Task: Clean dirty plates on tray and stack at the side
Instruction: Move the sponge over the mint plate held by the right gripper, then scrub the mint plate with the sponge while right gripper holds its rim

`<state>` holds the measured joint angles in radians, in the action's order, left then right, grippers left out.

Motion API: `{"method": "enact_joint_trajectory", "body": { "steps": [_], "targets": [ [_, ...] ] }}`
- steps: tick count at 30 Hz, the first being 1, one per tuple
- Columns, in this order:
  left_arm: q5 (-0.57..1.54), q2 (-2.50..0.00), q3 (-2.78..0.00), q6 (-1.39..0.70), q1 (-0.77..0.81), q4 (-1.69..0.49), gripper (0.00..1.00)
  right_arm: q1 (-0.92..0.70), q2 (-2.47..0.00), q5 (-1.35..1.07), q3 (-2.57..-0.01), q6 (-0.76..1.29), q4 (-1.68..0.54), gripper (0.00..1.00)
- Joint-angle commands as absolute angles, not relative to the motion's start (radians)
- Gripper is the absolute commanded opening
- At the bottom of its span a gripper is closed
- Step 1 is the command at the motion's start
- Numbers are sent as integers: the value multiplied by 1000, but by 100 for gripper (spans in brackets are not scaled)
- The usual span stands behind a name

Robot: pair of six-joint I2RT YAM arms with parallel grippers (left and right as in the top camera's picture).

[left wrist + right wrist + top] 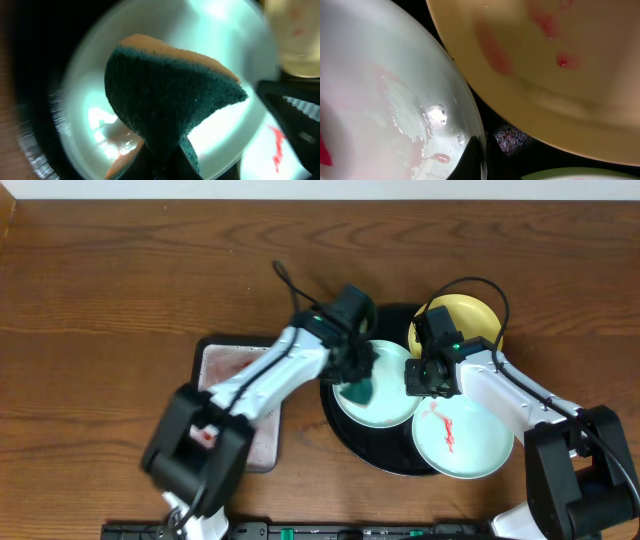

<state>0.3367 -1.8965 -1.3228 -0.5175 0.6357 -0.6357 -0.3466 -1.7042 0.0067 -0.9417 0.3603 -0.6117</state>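
The black tray (345, 432) holds three plates. My left gripper (357, 380) is shut on a green sponge (170, 95) and holds it above the middle pale blue-green plate (392, 412), which looks wet with faint pink streaks (90, 100). My right gripper (425, 376) is shut on that plate's right rim (482, 155), one finger inside and one outside. A second pale blue-green plate (470, 450) with a red smear lies at the front right. The yellow plate (470, 318) with red spots (545, 65) lies behind it.
A rectangular silvery metal pan (225, 365) with pink smears sits left of the tray, under my left arm. Dark wood-grain tabletop (120, 290) spreads to the left and behind. The table's front edge runs along the bottom.
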Motion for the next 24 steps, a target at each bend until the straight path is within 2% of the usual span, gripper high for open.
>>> {"method": "enact_joint_trajectory", "body": {
  "steps": [1, 5, 9, 15, 19, 22, 24],
  "targets": [
    [387, -1975, -1346, -567, 675, -581, 7, -356, -1691, 31, -950, 335, -614, 1],
    [423, -2054, -1346, -586, 717, -513, 7, -356, -1691, 29, -950, 335, -613, 1],
    [380, -2091, -1346, -577, 721, -548, 7, -359, -1691, 20, -950, 321, -614, 1],
    [-113, -2053, -1363, -551, 704, -774, 7, -364, -1691, 18, -950, 289, -629, 1],
    [-291, -2024, -1367, -551, 703, -848, 7, -364, -1691, 18, -950, 290, -628, 1],
    [-286, -2024, -1366, -551, 704, -826, 7, -364, -1691, 18, -950, 290, -628, 1],
    [-189, -2024, -1365, -551, 704, -778, 7, -364, -1691, 18, -950, 282, -628, 1]
  ]
}}
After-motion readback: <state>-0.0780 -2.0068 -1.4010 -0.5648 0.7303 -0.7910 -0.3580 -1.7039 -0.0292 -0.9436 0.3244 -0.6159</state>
